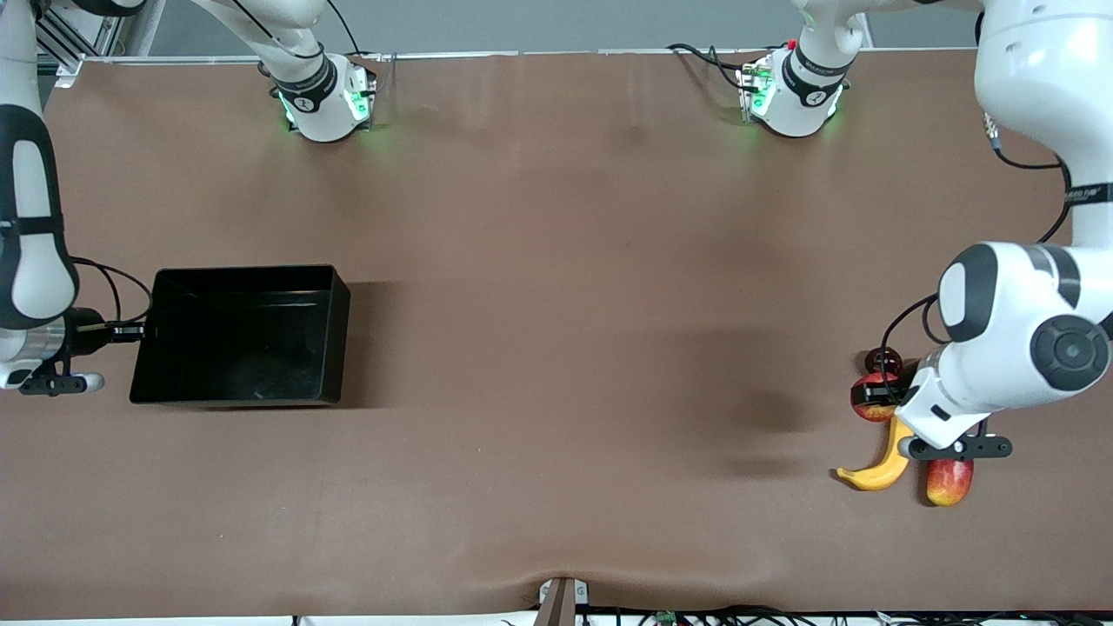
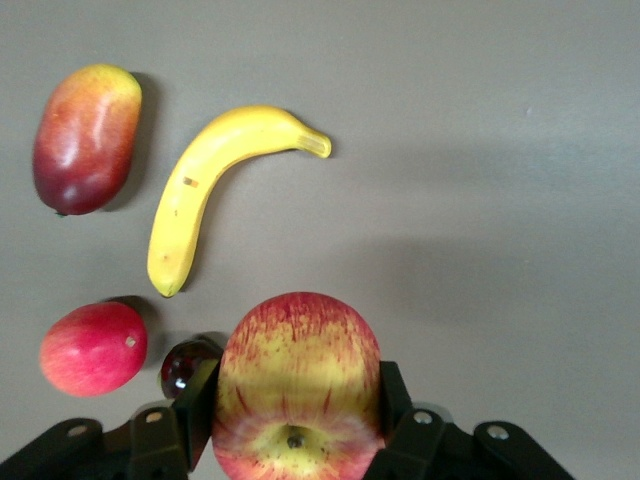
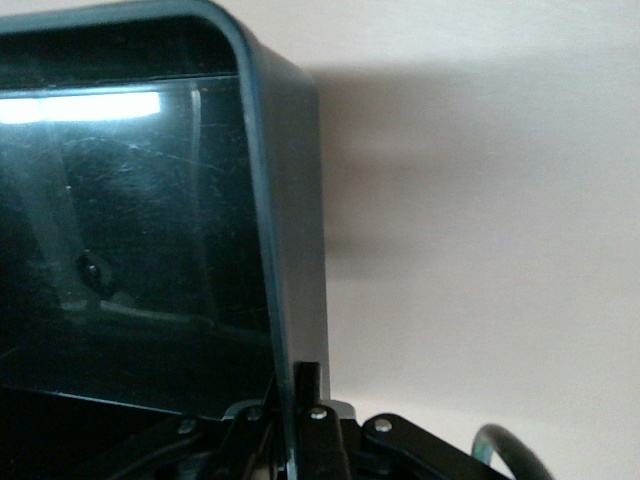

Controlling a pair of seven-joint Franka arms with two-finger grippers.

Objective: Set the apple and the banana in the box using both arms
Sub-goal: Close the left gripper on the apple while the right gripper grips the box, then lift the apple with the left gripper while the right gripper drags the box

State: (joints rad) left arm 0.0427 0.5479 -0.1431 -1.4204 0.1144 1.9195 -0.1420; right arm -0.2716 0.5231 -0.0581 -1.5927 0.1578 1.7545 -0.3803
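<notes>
Clamping the apple between left gripper fingers at lower right of the front frame, beside the banana, ready for carrying. Pinching the box wall with right gripper at middle left, likely steadying it.

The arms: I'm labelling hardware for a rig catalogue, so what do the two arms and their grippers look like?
Both the left arm and the right arm have glossy white rounded shells with black joint bands and round dark caps. Thin black cables loop along their wrists. Their bases glow green. The left gripper and the right gripper are matte black, with screw heads showing on the bodies and dark fingers.
</notes>
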